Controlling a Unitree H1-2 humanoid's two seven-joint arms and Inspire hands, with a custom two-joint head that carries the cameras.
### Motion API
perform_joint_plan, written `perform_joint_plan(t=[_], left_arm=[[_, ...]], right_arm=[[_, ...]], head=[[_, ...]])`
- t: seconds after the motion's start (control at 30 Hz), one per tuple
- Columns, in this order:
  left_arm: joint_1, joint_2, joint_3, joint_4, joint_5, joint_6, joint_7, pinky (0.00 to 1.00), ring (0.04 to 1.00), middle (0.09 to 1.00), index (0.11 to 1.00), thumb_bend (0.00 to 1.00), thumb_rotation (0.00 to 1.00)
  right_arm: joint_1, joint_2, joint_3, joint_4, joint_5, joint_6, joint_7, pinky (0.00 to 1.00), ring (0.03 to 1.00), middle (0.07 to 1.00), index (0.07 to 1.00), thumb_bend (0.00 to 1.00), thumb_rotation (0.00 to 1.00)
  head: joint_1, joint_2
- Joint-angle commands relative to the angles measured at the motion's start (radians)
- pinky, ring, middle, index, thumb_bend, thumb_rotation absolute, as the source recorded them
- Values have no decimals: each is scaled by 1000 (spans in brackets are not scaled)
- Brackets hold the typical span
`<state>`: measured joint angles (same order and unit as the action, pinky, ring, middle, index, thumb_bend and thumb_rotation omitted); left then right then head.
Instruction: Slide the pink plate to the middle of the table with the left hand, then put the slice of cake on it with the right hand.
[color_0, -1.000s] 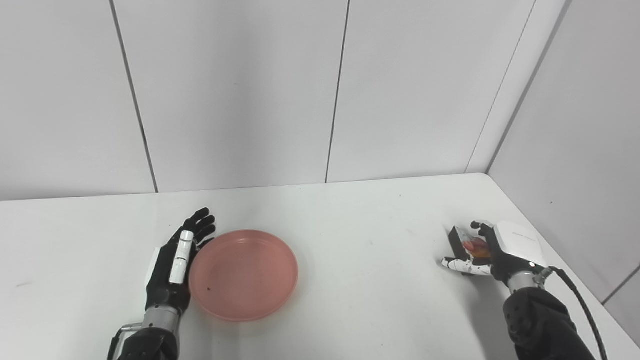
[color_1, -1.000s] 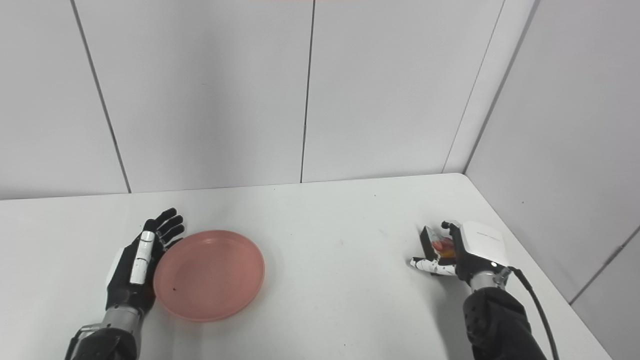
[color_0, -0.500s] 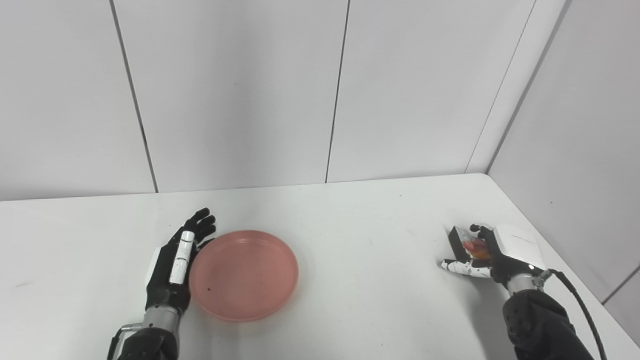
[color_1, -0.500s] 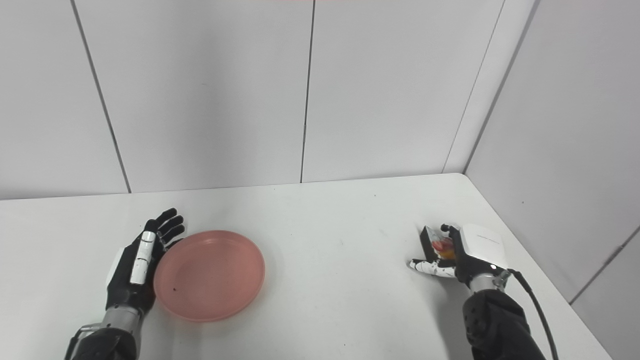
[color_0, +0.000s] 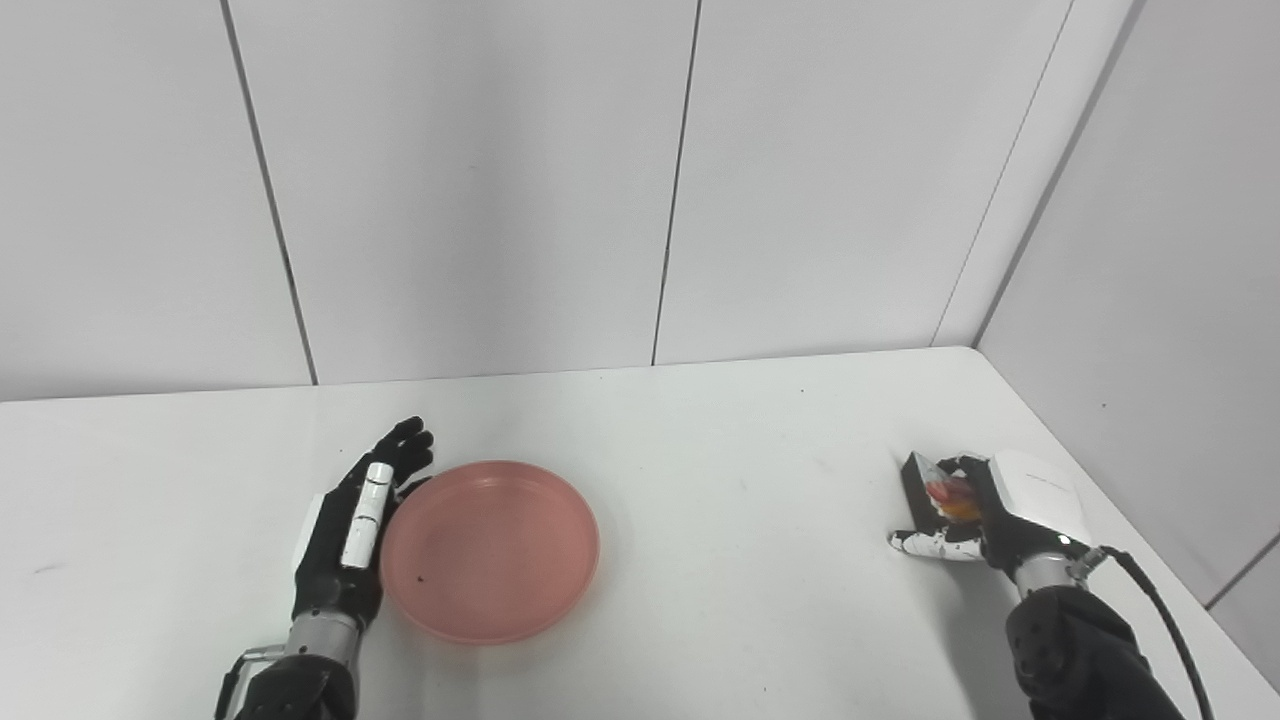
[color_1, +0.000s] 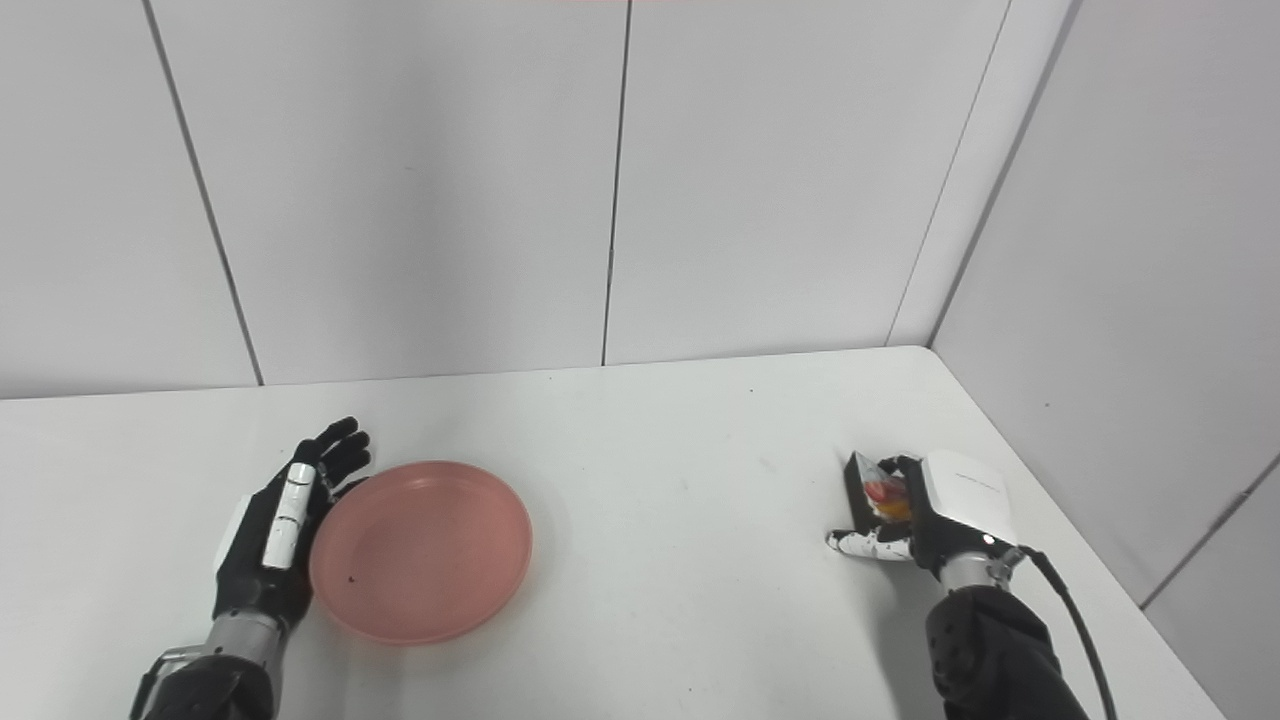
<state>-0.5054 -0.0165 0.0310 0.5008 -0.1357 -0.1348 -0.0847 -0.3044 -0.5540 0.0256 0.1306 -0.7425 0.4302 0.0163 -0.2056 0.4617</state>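
Observation:
The pink plate (color_0: 490, 548) lies flat on the white table (color_0: 720, 470), left of the middle. My left hand (color_0: 345, 525) is open, lying edge-on along the plate's left rim with its fingers pointing away from me and touching the rim. Close to the table's right edge stands the slice of cake (color_0: 922, 480), dark-sided with red and orange on top. My right hand (color_0: 1005, 510) is cupped against the cake's right side, with its fingers curled over the top. Its thumb (color_0: 925, 543) is stretched out below the cake, against its near side.
Grey wall panels rise behind the table and along its right side, meeting at the back right corner (color_0: 955, 345). The table's right edge (color_0: 1150, 560) runs just beside my right hand. A black cable (color_0: 1165, 620) trails from the right wrist.
The plate has stayed in place with my left hand against it. My right hand has closed a little more on the cake.

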Motion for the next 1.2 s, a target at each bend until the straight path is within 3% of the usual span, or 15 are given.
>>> perform_joint_plan(t=[0.0, 0.2, 0.23, 0.3, 0.37, 0.47, 0.7, 0.77, 1.17], left_arm=[[32, -3, -3, 28, -4, 69, -6, 798, 860, 833, 777, 745, 858], [32, -1, -7, 31, -1, 70, -11, 783, 851, 827, 776, 762, 866], [32, 0, -7, 32, -4, 69, -14, 783, 851, 828, 779, 763, 865], [31, -1, -5, 34, -8, 71, -17, 787, 852, 827, 776, 760, 862], [31, -2, -3, 34, -10, 71, -20, 791, 855, 827, 772, 756, 860], [30, -2, -3, 35, -8, 74, -19, 789, 854, 826, 772, 754, 862], [29, 3, -9, 40, 2, 68, -20, 779, 851, 830, 783, 758, 879], [28, 3, -8, 43, 3, 68, -17, 778, 851, 831, 782, 753, 879], [17, -10, -18, 74, 14, 42, -8, 776, 844, 820, 768, 743, 868]], right_arm=[[-11, -32, -8, -16, 14, -26, -1, 200, 251, 345, 623, 839, 166], [-10, -46, 3, -22, 41, -7, 25, 177, 231, 323, 578, 820, 91], [-10, -48, 6, -22, 42, -6, 27, 170, 226, 318, 526, 645, 117], [-11, -51, 15, -22, 35, -1, 31, 175, 232, 326, 499, 555, 132], [-12, -52, 20, -21, 32, 2, 33, 182, 241, 339, 492, 529, 136], [-12, -52, 22, -20, 34, 2, 28, 196, 256, 357, 491, 525, 138], [-12, -46, 17, -31, 46, -5, 19, 163, 217, 305, 491, 524, 139], [-10, -44, 7, -38, 62, -33, 4, 159, 212, 298, 491, 524, 141], [-68, -37, -3, -317, 47, -8, 68, 183, 244, 332, 493, 522, 151]], head=[[2, 1], [1, 2], [1, 2], [1, 2], [2, 2], [2, 2], [1, 2], [2, 1], [28, -8]])
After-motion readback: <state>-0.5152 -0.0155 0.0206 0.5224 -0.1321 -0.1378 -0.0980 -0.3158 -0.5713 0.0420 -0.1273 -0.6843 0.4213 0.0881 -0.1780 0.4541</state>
